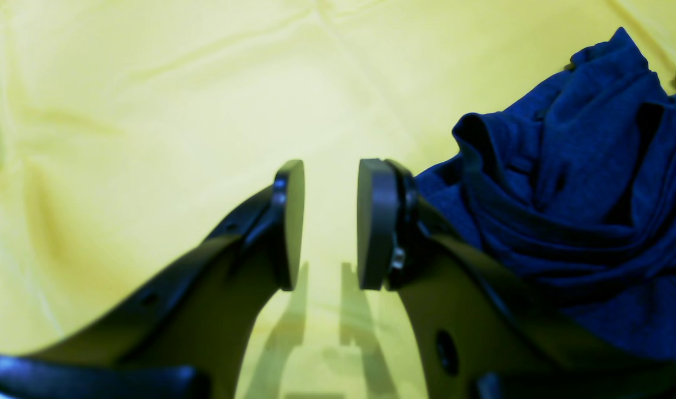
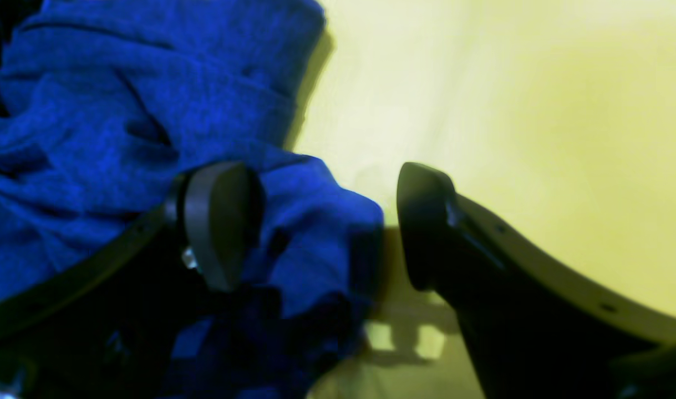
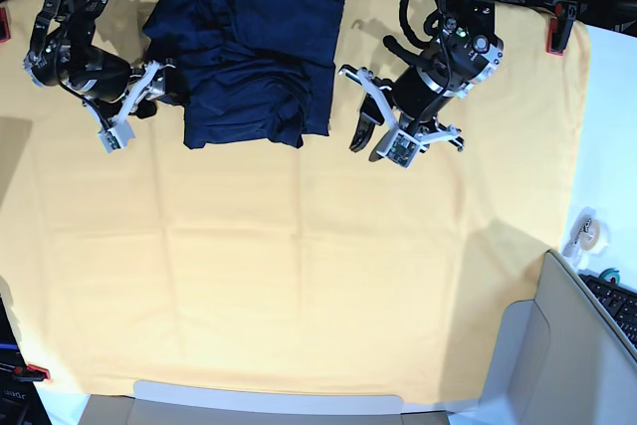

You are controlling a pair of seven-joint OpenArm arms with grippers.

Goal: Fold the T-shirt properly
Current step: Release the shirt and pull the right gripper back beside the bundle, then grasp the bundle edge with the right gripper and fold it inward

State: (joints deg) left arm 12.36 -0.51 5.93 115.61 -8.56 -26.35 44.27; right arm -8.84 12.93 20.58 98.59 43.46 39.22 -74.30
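**Navy knit bunched at the far edge**

Navy knit T-shirt point(image 3: 249, 47) is lying crumpled toward twelve o'clock on the yellow-orange cloth point(image 3: 299, 266). The right gripper point(image 2: 321, 221) is sitting at its nine o'clock edge, jaws spread wide, a fold of shirt lying between them, ungripped. The left gripper point(image 1: 331, 221) is hanging at three o'clock, jaws narrowly parted, gripping nothing.

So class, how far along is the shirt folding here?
Done: the T-shirt lies roughly bundled on the yellow cloth, still creased. In hand: nothing; the right end effector straddles its edge, open, and the left end effector is beside it, empty. Left: neat final folds.
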